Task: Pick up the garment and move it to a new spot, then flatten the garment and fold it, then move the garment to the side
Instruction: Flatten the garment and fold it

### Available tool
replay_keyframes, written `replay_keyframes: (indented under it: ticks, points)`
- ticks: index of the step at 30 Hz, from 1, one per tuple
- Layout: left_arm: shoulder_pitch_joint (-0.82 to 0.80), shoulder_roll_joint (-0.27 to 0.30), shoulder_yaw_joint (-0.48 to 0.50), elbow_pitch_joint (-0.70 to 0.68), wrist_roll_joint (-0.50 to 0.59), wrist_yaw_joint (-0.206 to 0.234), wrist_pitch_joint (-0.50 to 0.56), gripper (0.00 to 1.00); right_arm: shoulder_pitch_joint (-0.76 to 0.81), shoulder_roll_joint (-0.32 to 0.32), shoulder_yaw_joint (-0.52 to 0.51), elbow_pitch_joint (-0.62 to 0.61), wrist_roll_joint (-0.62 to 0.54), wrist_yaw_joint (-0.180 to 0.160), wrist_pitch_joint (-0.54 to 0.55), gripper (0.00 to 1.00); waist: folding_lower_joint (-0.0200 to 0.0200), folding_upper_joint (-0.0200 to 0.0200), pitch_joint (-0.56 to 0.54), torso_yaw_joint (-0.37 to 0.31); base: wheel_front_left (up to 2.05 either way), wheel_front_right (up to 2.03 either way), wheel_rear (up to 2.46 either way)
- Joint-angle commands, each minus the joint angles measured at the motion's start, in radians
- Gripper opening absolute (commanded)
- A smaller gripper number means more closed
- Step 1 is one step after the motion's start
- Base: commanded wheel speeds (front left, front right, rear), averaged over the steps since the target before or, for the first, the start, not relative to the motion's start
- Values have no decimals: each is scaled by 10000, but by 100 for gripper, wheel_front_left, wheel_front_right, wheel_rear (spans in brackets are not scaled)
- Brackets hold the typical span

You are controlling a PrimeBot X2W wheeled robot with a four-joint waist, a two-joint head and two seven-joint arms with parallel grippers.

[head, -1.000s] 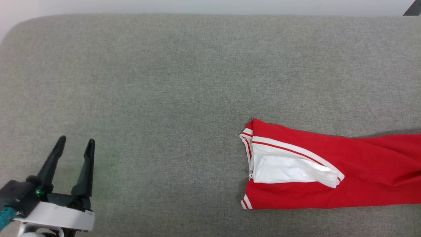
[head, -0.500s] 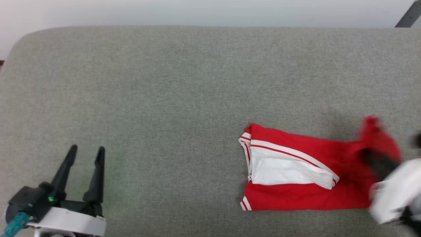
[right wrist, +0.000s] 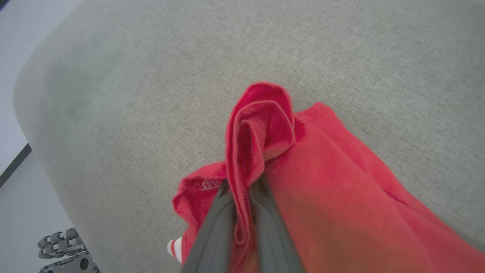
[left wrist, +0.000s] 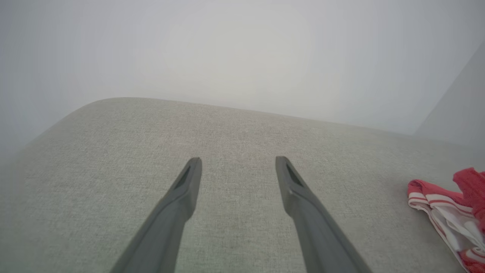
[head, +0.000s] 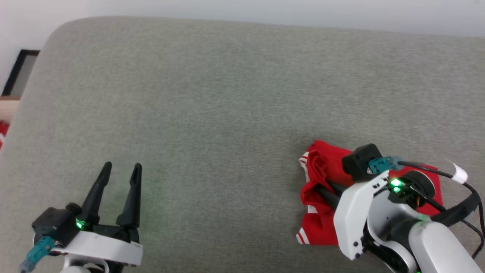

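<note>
**A red shirt on a big grey cushion**

The grey cushion (head: 212,98) is wide and flat and covered in soft cloth. It has a round corner at the far left, and a long edge runs along the back. The garment (head: 322,170) lies on it toward the right side, far from the back edge and far from the round corner. It is red and bunched up in a heap. Its left end shows thin red and white stripes. One red fold sticks up from the heap.
</note>
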Motion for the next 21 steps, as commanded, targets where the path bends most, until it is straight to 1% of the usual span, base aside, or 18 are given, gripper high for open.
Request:
replay_keyframes:
  ticks: [1,8,11,12,13,14,18,20,21]
  points:
    - [-127,-75,-48,39,-54,23,10,100,-251,18,65,353,-127,-17,-194,0,0,0,148,274,0,0,0]
    - [-289,-156,-106,173,-134,23,9,100,-634,41,456,2072,-286,-17,-1081,0,0,0,220,449,0,0,0]
    - [-275,-128,-29,188,-162,23,9,100,-730,139,585,2519,-198,-15,-1474,0,0,0,157,391,0,0,0]
    - [-253,-111,7,190,-164,23,10,100,-779,169,624,2596,-175,-15,-1621,42,0,0,126,340,0,0,0]
    - [-227,-86,25,178,-146,21,9,100,-839,190,621,2660,-181,-17,-1810,75,0,0,83,278,0,0,0]
    - [-192,-62,38,178,-122,23,9,100,-865,231,544,2717,-150,-17,-1968,100,0,0,32,215,0,0,0]
    - [-69,11,82,134,-50,23,10,100,-934,299,460,2799,111,-17,-2322,100,0,0,-186,-90,0,0,0]
    - [-32,40,95,122,-12,23,10,100,-962,254,494,2787,180,-17,-2375,100,0,0,-253,-177,0,0,0]
    - [62,71,131,101,25,21,10,100,-1000,134,537,2717,405,-17,-2512,100,0,0,-394,-362,0,0,0]
